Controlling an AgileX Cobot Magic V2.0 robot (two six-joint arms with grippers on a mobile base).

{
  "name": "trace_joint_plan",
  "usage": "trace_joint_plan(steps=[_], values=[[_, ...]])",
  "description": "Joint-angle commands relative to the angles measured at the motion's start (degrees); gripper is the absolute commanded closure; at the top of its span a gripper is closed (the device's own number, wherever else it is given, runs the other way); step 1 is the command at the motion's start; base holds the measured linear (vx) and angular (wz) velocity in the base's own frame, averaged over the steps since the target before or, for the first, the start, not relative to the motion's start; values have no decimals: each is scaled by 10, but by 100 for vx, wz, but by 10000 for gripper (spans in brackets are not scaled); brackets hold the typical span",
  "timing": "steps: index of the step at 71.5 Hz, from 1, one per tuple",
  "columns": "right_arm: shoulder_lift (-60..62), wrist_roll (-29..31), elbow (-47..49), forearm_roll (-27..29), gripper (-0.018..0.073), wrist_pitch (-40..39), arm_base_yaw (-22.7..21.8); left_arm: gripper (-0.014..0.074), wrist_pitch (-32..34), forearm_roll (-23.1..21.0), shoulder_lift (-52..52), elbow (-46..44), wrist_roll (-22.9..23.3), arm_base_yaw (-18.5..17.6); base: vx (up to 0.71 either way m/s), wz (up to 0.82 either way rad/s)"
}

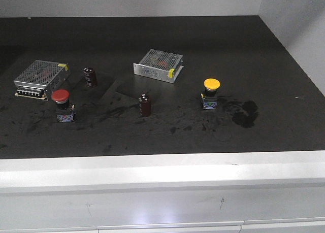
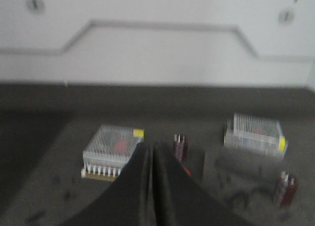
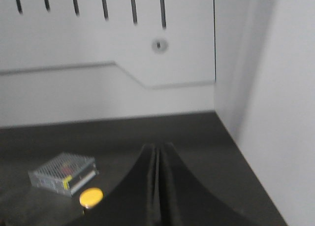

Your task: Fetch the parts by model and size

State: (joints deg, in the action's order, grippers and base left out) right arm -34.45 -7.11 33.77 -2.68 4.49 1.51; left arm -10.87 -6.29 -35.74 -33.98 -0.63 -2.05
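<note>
Front-facing exterior view showed the red-capped switch [image 1: 62,105] well left of the centre capacitor [image 1: 145,105] and the yellow-capped switch [image 1: 210,93] well to its right, both upright and untouched. Both wrist views showed the left gripper [image 2: 151,148] and right gripper [image 3: 158,146] pressed closed on nothing. Each would likely need to open wide first, then descend squarely over a switch's block base, since the domed cap could slip.

Electronics lab: black bench mat [image 1: 152,35], slotted white wall [image 3: 98,48], capacitor [image 1: 145,105].
</note>
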Motion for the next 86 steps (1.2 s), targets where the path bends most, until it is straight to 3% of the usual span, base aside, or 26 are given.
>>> trace_joint_plan(steps=[1, 17, 30, 38, 50, 59, 68, 86], values=[[-42, 1, 23, -1, 569, -20, 1, 602, 16, -3, -34, -22, -1, -2, 0, 0], [-102, 22, 23, -20, 567, 27, 4, 601, 11, -3, -75, -21, -1, -2, 0, 0], [-143, 34, 24, -35, 499, 43, 51, 552, 3, -2, -93, -22, -1, -2, 0, 0], [-161, 46, 25, -37, 375, 53, 80, 449, -6, -2, -102, -33, -5, -2, 0, 0], [-187, 46, 41, -31, 114, 65, 91, 204, -35, -1, -116, -57, -6, -2, 0, 0], [-200, 47, 56, -27, 2, 69, 91, 64, -48, -2, -130, -70, -6, -2, 0, 0], [-212, 49, 63, -26, -14, 68, 91, 15, -109, -2, -161, -117, -14, -6, 0, 0], [-221, 49, 71, -26, -11, 71, 91, 20, -287, -2, -296, -295, -36, -47, 0, 0]])
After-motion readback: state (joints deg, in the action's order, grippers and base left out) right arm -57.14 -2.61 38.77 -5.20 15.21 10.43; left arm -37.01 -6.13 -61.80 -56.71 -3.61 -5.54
